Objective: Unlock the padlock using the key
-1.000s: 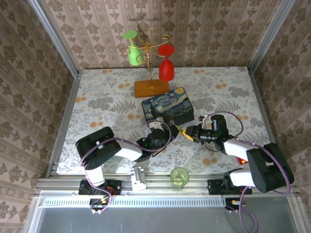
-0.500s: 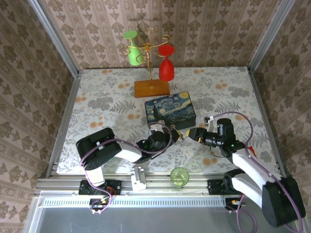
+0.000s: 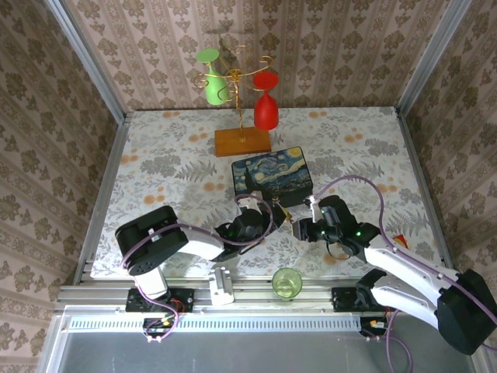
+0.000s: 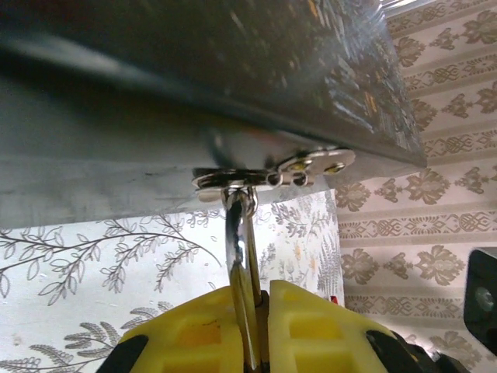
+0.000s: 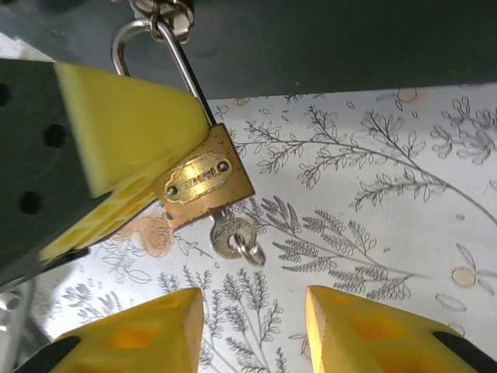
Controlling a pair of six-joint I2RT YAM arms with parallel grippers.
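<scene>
top external: left gripper (image 3: 274, 216) reaching in at near wall of the starry box (image 3: 272, 172), right gripper (image 3: 299, 230) just beside it, tips facing each other; too small here to tell jaws. green cup (image 3: 287, 282) at near edge of table (image 3: 155, 167), wooden stand (image 3: 242, 141) behind box

left wrist: yellow fingers (image 4: 186, 330) pressed together on the thin silver shackle (image 4: 239, 233), looped up through the hasp (image 4: 272, 175) on the box wall

right wrist: brass padlock (image 5: 203, 177) hanging tilted from the hasp, pinched at its upper left by left gripper's yellow pads (image 5: 124, 124); key (image 5: 231, 235) stuck in its underside, ring (image 5: 252, 252) dangling. right gripper's own fingers (image 5: 147, 338) spread apart below, near the key but clear of it
</scene>
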